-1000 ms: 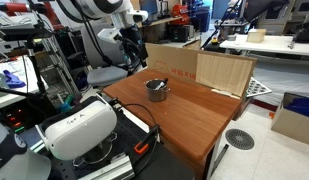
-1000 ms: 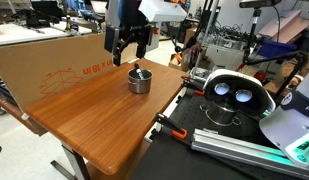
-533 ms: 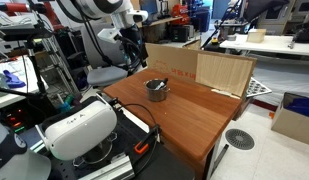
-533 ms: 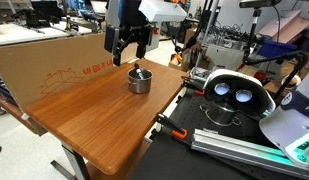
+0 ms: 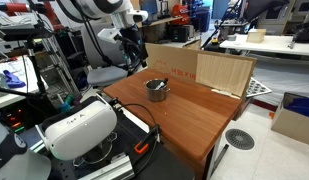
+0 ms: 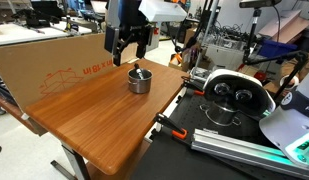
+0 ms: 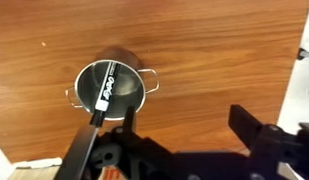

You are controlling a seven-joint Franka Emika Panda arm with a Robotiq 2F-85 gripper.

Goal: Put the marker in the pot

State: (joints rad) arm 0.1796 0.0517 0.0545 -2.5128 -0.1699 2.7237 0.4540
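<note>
The small silver pot [image 7: 111, 88] stands on the wooden table and shows in both exterior views [image 5: 156, 90] [image 6: 140, 80]. The dark marker [image 7: 105, 91] with white lettering lies inside the pot, leaning with one end over the rim. My gripper [image 7: 184, 120] is open and empty, above the table and off to one side of the pot. In both exterior views the gripper [image 5: 132, 55] [image 6: 127, 47] hangs above and behind the pot.
A long cardboard box [image 6: 49, 65] [image 5: 199, 70] lies along the far side of the table [image 6: 104, 120]. A white headset [image 6: 232, 93] [image 5: 79, 128] sits off the table's end. Lab clutter surrounds the table.
</note>
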